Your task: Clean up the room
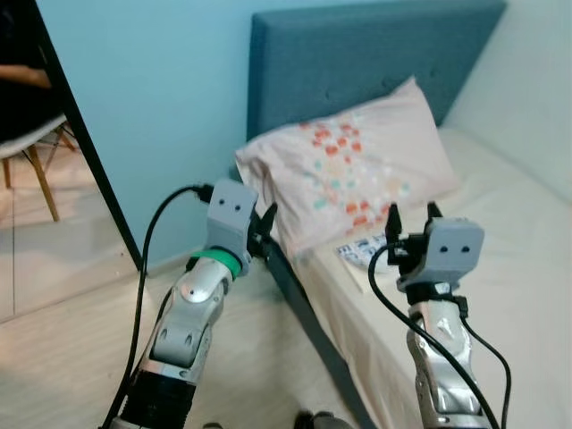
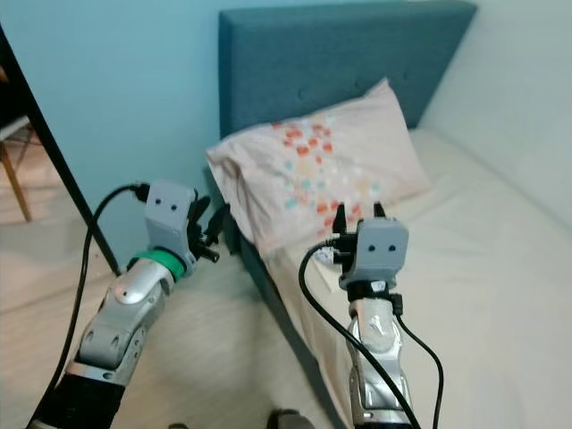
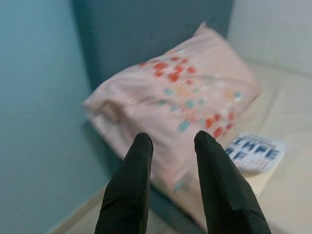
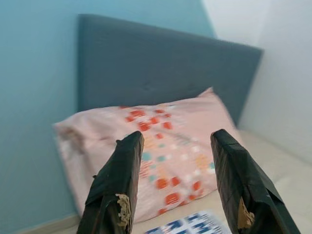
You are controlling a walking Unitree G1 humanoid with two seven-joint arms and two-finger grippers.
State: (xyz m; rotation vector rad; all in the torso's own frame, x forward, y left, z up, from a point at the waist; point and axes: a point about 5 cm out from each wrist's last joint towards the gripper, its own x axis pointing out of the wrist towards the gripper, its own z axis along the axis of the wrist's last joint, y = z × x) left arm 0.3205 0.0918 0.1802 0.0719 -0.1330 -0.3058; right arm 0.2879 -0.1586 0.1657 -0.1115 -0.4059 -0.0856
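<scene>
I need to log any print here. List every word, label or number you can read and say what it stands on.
Booklet on the bed, beside the pillow: large dark blue block letters on white, too blurred to read.
Pillow: red and teal blotches, a pattern, no text.
Nothing else carries any writing.

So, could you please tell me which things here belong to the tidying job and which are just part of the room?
Job:
- pillow, askew on the bed
- printed booklet beside it

Just there:
- headboard
- chair
- blue wall
</scene>
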